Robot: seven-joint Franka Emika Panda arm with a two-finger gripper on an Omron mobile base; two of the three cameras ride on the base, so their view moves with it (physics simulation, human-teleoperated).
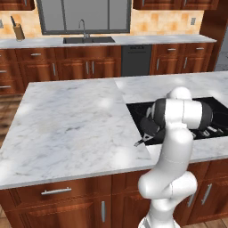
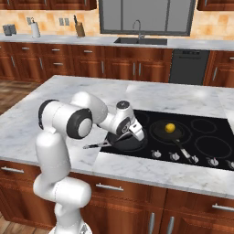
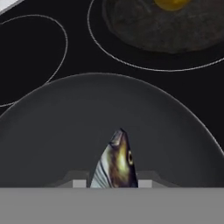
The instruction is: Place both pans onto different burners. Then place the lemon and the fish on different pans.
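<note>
In the hand view the fish [image 3: 117, 162] shows just its head and striped forepart, rising between the claw [image 3: 112, 183] tips; the rest of its body is cut off by the bottom of that picture, and the tips themselves are little more than two pale grey stubs either side of it; the claw is pinching the fish, its head pointing over the near pan [image 3: 109, 113]; whether the fish touches the pan floor cannot be told. In the left base view the arm's white body covers most of the cooktop [image 1: 138, 111], and the claw there is hidden behind the forearm; only the near pan's handle [image 1: 141, 142] pokes out over the marble worktop [image 1: 71, 120]. From the right base view the claw [image 2: 136, 132] hangs over the near pan [image 2: 130, 144], which sits at the cooktop's [image 2: 210, 137] front left corner with its handle [image 2: 93, 146] out over the worktop [image 2: 183, 98]; the fish is too small to make out here. The far pan [image 2: 169, 131] sits on a middle burner [image 2: 170, 130] and holds the lemon [image 2: 170, 127]; in the hand view that lemon [image 3: 170, 4] is clipped by the top edge.
</note>
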